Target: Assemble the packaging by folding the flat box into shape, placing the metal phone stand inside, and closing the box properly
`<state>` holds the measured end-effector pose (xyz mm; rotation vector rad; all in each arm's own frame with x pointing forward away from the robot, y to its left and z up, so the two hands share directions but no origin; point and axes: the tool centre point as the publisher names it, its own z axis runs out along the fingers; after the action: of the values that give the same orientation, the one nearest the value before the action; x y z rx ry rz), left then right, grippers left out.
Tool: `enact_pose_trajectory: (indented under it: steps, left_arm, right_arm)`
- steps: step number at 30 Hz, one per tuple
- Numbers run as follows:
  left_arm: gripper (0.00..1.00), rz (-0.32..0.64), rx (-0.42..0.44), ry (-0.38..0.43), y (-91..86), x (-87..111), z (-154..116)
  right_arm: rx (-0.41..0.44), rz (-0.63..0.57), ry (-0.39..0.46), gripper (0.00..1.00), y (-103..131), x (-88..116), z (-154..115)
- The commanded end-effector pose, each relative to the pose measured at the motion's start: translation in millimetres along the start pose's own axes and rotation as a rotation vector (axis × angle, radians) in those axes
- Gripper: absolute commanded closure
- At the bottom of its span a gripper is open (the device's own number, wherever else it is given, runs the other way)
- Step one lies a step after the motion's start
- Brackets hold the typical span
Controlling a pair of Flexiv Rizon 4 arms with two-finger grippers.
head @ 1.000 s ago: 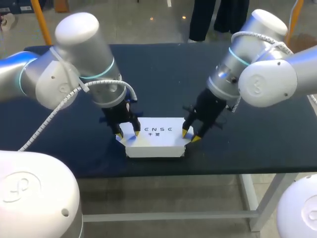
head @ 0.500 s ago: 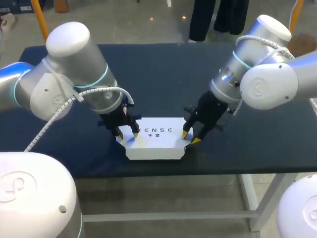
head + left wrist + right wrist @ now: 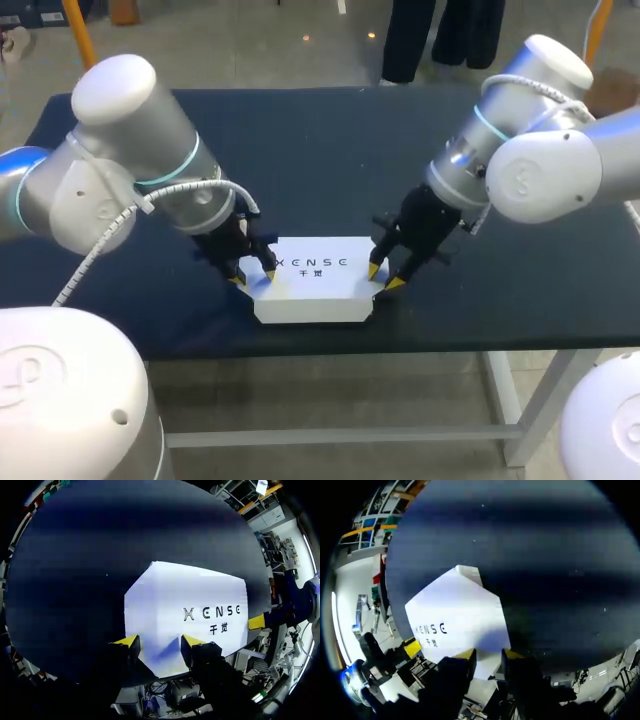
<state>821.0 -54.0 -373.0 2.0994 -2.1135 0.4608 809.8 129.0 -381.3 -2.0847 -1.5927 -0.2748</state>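
A white closed box [image 3: 312, 280] with dark lettering lies flat near the front edge of the dark blue table [image 3: 330, 160]. My left gripper [image 3: 255, 273] is at the box's left end, open, one yellow tip on the top face and the other just off the edge. In the left wrist view the box [image 3: 190, 605] has its near corner between my left gripper [image 3: 159, 645]. My right gripper [image 3: 383, 276] stands open astride the right end; the box [image 3: 455, 610] reaches in between the fingers of that gripper [image 3: 488, 656]. No phone stand is visible.
The table stretches bare behind and to both sides of the box. Its front edge [image 3: 330, 345] runs just below the box. My two arms come down from either side and stay apart, one at each end of the box.
My left arm has swung outward to the left, and its gripper has slid slightly along the box's left end. The right gripper and the box have stayed put.
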Motion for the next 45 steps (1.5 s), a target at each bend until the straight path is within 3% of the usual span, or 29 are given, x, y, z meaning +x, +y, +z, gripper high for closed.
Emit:
enact_pose_trajectory:
  steps: [1,10,24,45]
  left_arm:
    - [0.43,0.008,-0.012,0.036,-1.2,-7.1,7]
    - [0.42,0.030,-0.018,0.117,1.5,-10.3,10]
    - [0.40,0.052,-0.028,0.157,0.5,-10.3,14]
    - [0.39,0.085,-0.051,0.170,-5.0,-6.7,18]
  right_arm:
    - [0.005,-0.004,0.016,0.62,1,-2,3]
    - [0.002,-0.014,0.082,0.61,2,-3,8]
    - [-0.014,-0.081,0.165,0.60,2,-6,11]
    - [-0.095,-0.182,0.159,0.58,7,1,9]
